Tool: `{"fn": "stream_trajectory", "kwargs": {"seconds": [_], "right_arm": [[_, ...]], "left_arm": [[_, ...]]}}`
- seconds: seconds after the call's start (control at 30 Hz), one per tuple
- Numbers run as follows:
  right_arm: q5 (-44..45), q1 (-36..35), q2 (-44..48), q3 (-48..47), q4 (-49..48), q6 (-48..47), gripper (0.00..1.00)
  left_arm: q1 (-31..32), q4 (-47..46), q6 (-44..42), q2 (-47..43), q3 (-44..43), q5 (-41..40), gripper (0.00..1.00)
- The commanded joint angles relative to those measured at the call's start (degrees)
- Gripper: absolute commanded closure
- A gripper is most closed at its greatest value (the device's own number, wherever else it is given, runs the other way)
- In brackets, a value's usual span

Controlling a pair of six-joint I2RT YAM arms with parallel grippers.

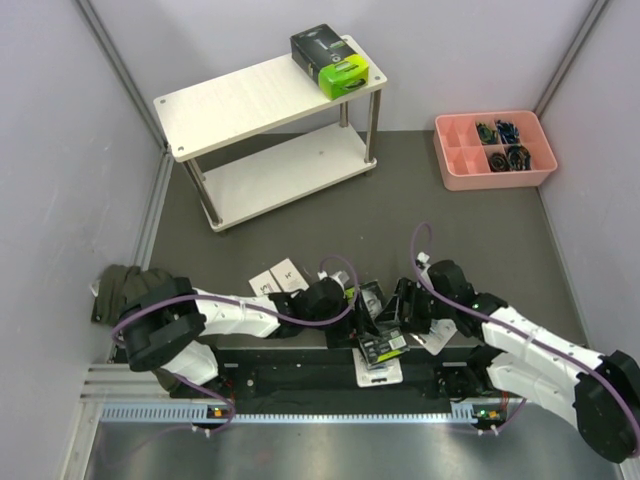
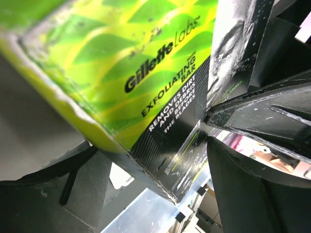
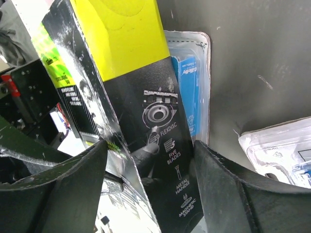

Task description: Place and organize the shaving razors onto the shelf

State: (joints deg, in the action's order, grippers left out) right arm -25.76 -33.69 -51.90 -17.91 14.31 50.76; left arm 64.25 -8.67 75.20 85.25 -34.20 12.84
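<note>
1. Black and lime-green cardboard razor pack (image 1: 382, 346): you see it standing tilted between the two grippers, near the arm bases and well apart from the shelf.
2. Right gripper (image 3: 148, 145): the pack fills the gap, and both fingers (image 3: 233, 189) lie against its edges, so it is clamped on the pack.
3. Left gripper (image 2: 150, 133): its fingers stand apart on either side of the same pack's corner. You cannot tell whether they press on it.
4. Two clear plastic blister packs with blue cards: one (image 3: 192, 82) lies flat just in front of the held pack, the other (image 3: 277, 150) lies near it on the dark grey table (image 1: 300, 230).
5. Two slim white razor boxes (image 1: 278, 278): these lie side by side on the table, just beyond the left arm.
6. Two-tier pale wooden shelf with round metal posts (image 1: 250, 100): it stands at the far side. A second black and lime-green pack (image 1: 330, 60) rests on the right end of its top board.
7. Pink plastic compartment tray (image 1: 445, 150): it sits at the far right and holds small dark items.
8. Dark green cloth (image 1: 125, 285): it lies at the left edge.
</note>
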Motion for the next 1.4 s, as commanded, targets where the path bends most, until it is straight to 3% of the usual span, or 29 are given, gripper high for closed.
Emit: {"fn": "stream_trajectory", "kwargs": {"seconds": [0.0,0.47,0.63,0.87,1.03,1.23,1.37], "right_arm": [[-2.9,-0.5,1.6,0.8,0.1,0.5,0.34],[-11.4,-0.6,3.2,2.3,-9.2,2.1,0.45],[-11.9,-0.6,3.6,2.8,-10.2,2.3,0.50],[-13.7,-0.5,7.1,5.5,-15.4,5.4,0.48],[-13.8,-0.6,7.0,5.3,-16.1,5.4,0.46],[-12.9,-0.6,6.8,4.7,-16.7,5.7,0.45],[-13.4,-0.6,7.0,4.9,-17.3,5.8,0.45]], "left_arm": [[0.2,-6.2,1.1,1.9,3.3,-2.5,0.20],[0.8,-21.8,-2.0,-2.4,10.7,-5.9,0.24],[1.3,-19.6,-4.4,-8.8,11.3,-9.1,0.25],[1.4,-19.6,-6.1,-18.7,14.5,-15.6,0.23],[1.4,-24.7,-9.1,-20.3,14.9,-13.1,0.22],[1.5,-29.2,-11.4,-12.8,11.0,-2.9,0.22],[2.6,-39.7,-10.4,-7.0,11.2,2.4,0.22]]}}
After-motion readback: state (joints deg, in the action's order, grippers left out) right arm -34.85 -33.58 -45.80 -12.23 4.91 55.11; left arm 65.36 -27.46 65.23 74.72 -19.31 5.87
